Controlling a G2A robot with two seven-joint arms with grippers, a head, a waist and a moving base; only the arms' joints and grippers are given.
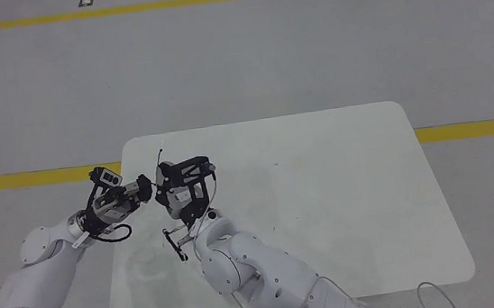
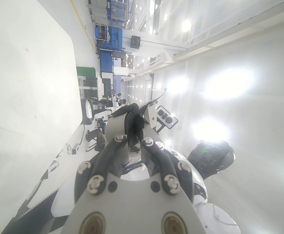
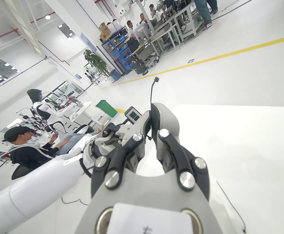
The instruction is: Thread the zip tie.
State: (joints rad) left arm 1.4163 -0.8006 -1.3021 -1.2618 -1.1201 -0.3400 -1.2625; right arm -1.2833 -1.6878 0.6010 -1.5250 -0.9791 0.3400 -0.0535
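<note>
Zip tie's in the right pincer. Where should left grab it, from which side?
Take the zip tie on the strap behind its head, beyond the right pincer. That stretch juts out free, so probably come in across it with the left pincer, leaving the head open.

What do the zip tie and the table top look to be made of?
The zip tie: likely plastic, matte black; a thin strip standing stiffly, slightly bowed, above the right tool. The table: smooth, plain white top, perhaps laminate or painted board; cannot tell which.
</note>
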